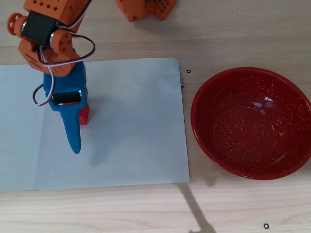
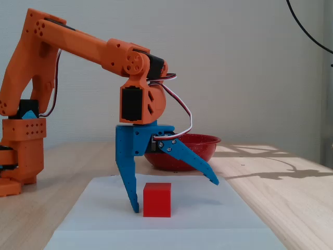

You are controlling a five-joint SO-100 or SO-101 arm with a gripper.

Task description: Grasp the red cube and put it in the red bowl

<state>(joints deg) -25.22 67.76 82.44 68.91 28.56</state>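
Overhead view: my hand [image 1: 74, 127] is covering most of the red cube [image 1: 84, 115] on the white paper [image 1: 136, 126]; the red bowl [image 1: 251, 123] is sitting well apart on the desk [image 1: 233, 34]. Fixed view: my hand [image 2: 174, 195] is spreading wide, one finger [image 2: 130, 182] just beside the red cube [image 2: 157, 199].

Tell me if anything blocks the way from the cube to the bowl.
Nothing visible does. The red cube sits on the white paper between the open hand's fingers; only bare paper and table lie before the red bowl.
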